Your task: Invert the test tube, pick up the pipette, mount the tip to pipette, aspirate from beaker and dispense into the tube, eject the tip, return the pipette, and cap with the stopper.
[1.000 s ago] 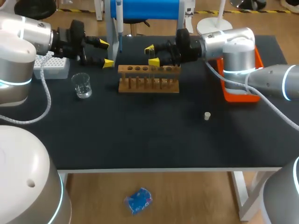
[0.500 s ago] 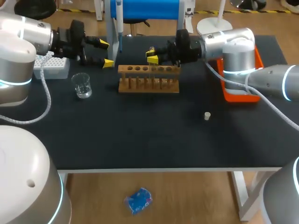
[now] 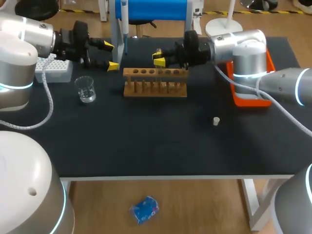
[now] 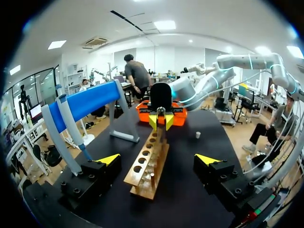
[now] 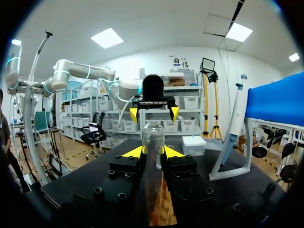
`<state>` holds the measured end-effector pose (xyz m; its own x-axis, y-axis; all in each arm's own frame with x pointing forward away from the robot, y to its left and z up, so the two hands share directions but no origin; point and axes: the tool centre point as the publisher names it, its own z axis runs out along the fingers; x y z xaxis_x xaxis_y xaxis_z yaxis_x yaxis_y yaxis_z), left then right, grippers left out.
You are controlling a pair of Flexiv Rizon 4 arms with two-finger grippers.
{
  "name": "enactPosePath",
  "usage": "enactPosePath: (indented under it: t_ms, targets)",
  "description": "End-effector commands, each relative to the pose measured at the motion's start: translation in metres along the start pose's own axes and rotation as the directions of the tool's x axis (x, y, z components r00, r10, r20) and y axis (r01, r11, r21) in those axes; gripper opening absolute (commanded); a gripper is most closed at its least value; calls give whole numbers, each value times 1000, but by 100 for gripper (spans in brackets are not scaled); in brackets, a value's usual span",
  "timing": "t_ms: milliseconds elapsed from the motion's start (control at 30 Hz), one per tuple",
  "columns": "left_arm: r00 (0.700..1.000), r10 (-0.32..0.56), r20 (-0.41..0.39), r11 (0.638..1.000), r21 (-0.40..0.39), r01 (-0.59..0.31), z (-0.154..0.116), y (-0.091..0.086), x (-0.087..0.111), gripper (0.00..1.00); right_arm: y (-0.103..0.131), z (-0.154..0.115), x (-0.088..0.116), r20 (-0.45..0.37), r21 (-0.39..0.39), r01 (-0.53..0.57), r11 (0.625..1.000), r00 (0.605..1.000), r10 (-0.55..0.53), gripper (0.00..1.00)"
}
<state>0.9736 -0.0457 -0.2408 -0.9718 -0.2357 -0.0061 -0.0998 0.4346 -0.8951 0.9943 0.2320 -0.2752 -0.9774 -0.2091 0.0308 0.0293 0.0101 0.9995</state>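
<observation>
- The right gripper [image 3: 158,56] hangs over the wooden rack [image 3: 155,82], toward the rack's 12 o'clock edge, its yellow tips drawn close together
- In the right wrist view both fingers press a clear test tube [image 5: 153,137] from two sides, so the right gripper [image 5: 153,152] is clamped on it; the tube stands upright with its open mouth above the fingertips
- The tube's lower part runs down behind the finger blocks, and whether it touches the rack cannot be told
- The left gripper [image 3: 110,55] hangs at about 10 o'clock from the rack, its two yellow tips spread wide with nothing between them
- In the left wrist view the rack [image 4: 148,166] stretches ahead of the left gripper [image 4: 159,160], with the right gripper [image 4: 160,121] at its far end
- The beaker [image 3: 86,89] stands on the black table [image 3: 146,146] at about 9 o'clock from the rack, well apart from it
- The white tip box [image 3: 53,71] sits at 11 o'clock from the beaker, near the table's edge
- The pipette [image 3: 124,19] hangs on the blue stand [image 3: 151,9] at 12 o'clock from the rack
- The small stopper [image 3: 216,121] lies alone at 5 o'clock from the rack
- The orange tray [image 3: 251,99] lies at 3 o'clock from the rack, partly under the right arm
</observation>
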Motion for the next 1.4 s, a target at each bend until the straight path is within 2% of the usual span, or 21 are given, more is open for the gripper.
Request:
enactPosePath:
  t_ms: [33, 1400]
  targets:
    - [1000, 0, 0, 1000, 0, 0, 1, 0, -1, 100, 5, -1, 2, 0, 4, 5, 1000, 1000, -5, 0]
    - [1000, 0, 0, 1000, 0, 0, 1, 0, -1, 100, 44, -2, 8, -5, 3, 63, 998, 998, -63, 0]
